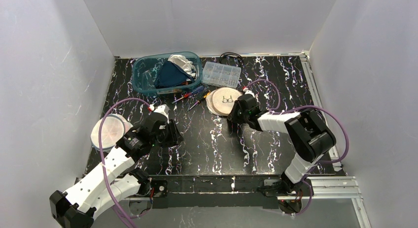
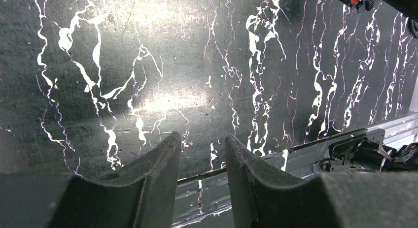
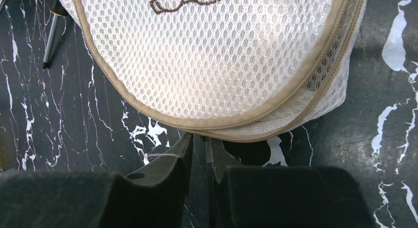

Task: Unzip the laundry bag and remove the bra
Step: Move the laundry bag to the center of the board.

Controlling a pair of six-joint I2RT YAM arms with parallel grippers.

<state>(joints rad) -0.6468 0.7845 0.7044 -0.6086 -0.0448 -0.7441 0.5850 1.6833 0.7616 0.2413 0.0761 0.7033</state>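
Observation:
The laundry bag [image 1: 224, 101] is a round white mesh pouch with tan trim, lying flat on the black marble table. It fills the top of the right wrist view [image 3: 212, 55], and its zipper seam runs along the near edge. My right gripper [image 1: 232, 114] sits at that near edge. In the right wrist view the right gripper [image 3: 199, 138] is nearly closed, with a small dark zipper pull [image 3: 204, 139] between its tips. My left gripper [image 1: 172, 134] is open and empty over bare table, as the left wrist view [image 2: 202, 139] also shows. The bra is hidden.
A teal bin [image 1: 139, 76] with clothes stands at the back left. A clear compartment box [image 1: 222, 74] is beside it. Screwdrivers [image 1: 194, 96] lie left of the bag. A second round mesh disc [image 1: 109, 129] lies at the left edge. A black cable [image 1: 230, 55] is at the back.

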